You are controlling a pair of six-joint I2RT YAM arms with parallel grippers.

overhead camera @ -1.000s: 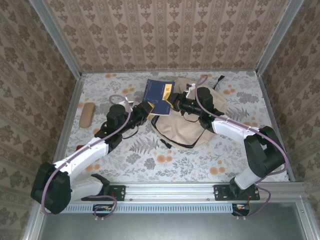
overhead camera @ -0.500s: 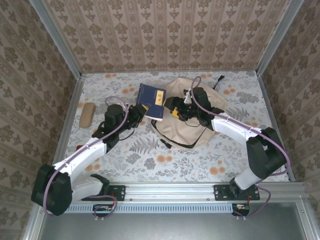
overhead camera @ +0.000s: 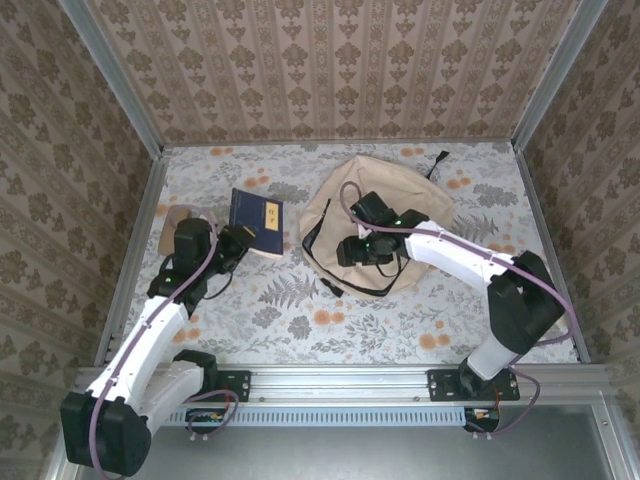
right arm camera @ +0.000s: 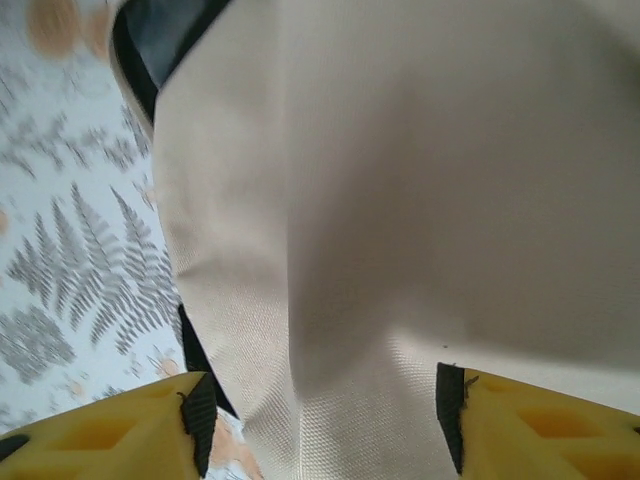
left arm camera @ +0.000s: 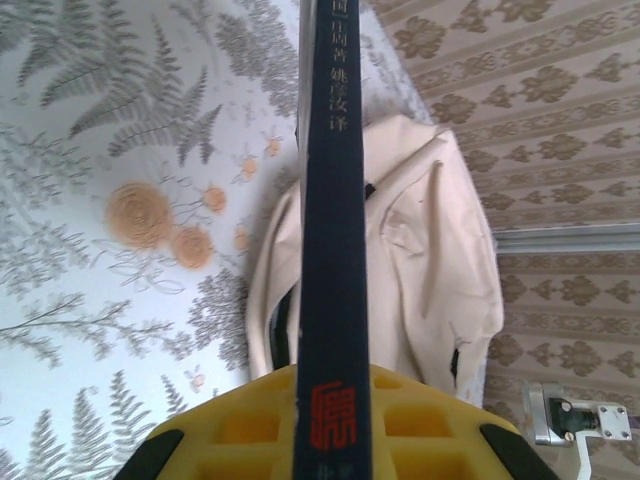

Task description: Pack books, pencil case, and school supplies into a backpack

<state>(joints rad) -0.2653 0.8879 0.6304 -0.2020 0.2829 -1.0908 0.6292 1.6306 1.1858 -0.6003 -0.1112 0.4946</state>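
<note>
I am reaching my left arm over the table's (overhead camera: pixel 300 310) left side, left gripper (left arm camera: pixel 335 420) clamping the navy book (left arm camera: pixel 333 200). My right gripper (right arm camera: pixel 320 420), jaws spread, is hovering over the beige backpack (overhead camera: pixel 395 190).

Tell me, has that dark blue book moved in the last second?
Yes. The navy book, clamped in the left gripper, has moved left, off the backpack and toward the pencil case.

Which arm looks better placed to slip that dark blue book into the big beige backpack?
Left. The left gripper is shut on the thin dark navy book, its spine between the yellow fingers. The right gripper stands open over the beige fabric backpack.
</note>
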